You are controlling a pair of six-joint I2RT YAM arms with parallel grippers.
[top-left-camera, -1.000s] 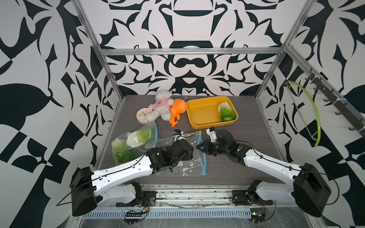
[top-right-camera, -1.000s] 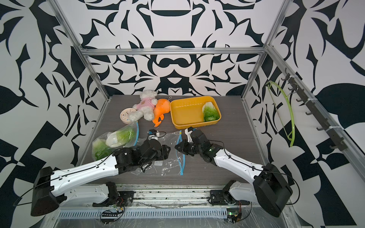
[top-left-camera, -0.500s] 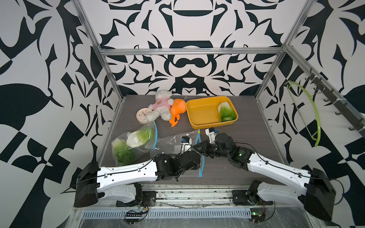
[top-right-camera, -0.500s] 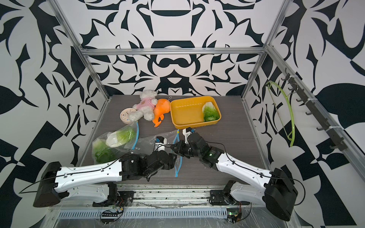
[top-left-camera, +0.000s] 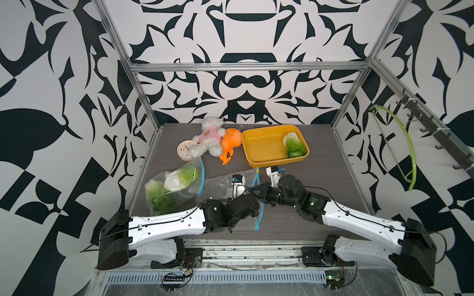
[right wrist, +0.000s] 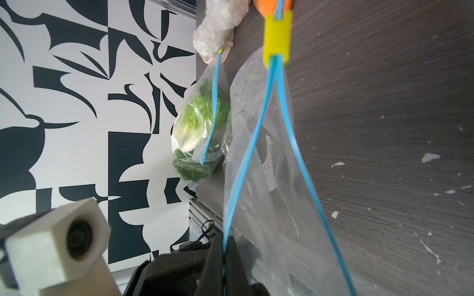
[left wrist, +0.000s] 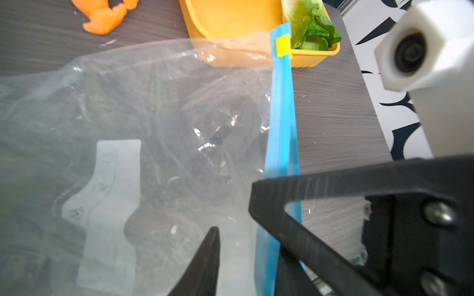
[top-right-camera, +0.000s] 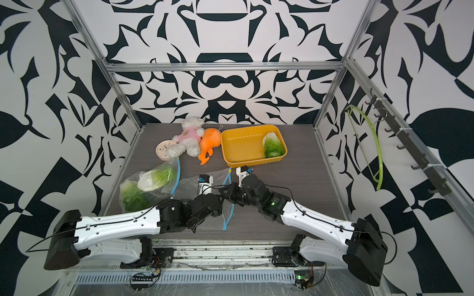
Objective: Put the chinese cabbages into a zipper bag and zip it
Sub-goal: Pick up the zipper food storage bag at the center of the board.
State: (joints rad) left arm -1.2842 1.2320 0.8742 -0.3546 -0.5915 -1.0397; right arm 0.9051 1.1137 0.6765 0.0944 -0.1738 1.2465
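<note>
An empty clear zipper bag (top-left-camera: pixel 220 184) (top-right-camera: pixel 188 184) with a blue zip strip and a yellow slider (left wrist: pixel 283 44) lies mid-table. My right gripper (right wrist: pixel 224 246) (top-left-camera: pixel 252 191) is shut on one blue lip, holding the mouth apart. At that mouth my left gripper (left wrist: pixel 246 269) (top-left-camera: pixel 254 202) is partly open, and film and blue strip lie in the gap between its fingers. One of the chinese cabbages (top-left-camera: pixel 295 146) (left wrist: pixel 310 28) lies in the yellow tray (top-left-camera: pixel 264 151). Two more (top-left-camera: pixel 171 189) (right wrist: pixel 200 128) sit inside a second bag at the left.
A white teddy bear (top-left-camera: pixel 209 138), an orange plush toy (top-left-camera: pixel 229 143) and a small round clock (top-left-camera: pixel 186 151) lie at the back left beside the tray. A green hanger (top-left-camera: pixel 407 143) hangs on the right wall. Metal frame posts edge the table.
My left gripper has slid right across the empty bag to its mouth, and its jaws have narrowed. The right gripper has kept its hold on the blue lip and shifted slightly left.
</note>
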